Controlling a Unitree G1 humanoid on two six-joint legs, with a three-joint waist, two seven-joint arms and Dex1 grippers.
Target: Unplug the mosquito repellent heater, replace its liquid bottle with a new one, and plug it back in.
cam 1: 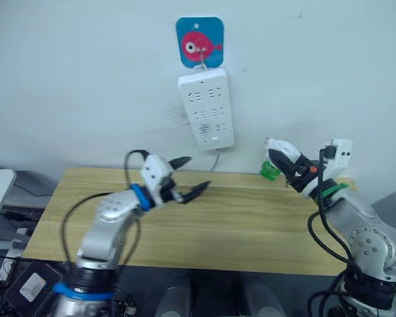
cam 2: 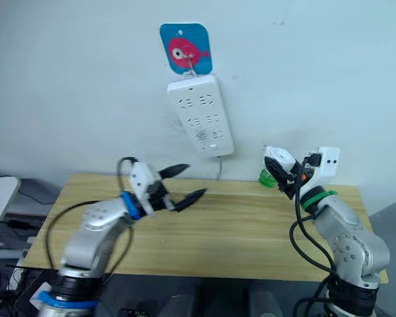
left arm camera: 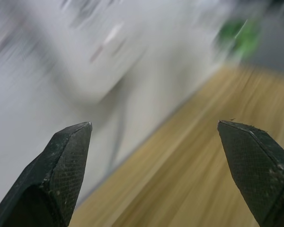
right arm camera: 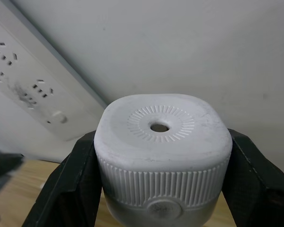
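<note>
Already the small white rounded plastic heater (right arm camera: 163, 156), a green bottle under it, is unplugged and gripped by the right pincer (cam 1: 284, 162) over the wooden desk (cam 1: 251, 224). Left pincer (cam 1: 187, 176) is spread, empty. Plugging into the white wall strip (cam 1: 207, 107) is left.

Power strip (cam 1: 206, 107) on wall above table (cam 1: 251, 224).

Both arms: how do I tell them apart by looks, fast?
Left arm: silver shell, blue wrist band, white wrist block, looping black cables. Right arm: same silver, but green band. The left gripper and right gripper both have two black pointed fingers with cross-hatched pads.
</note>
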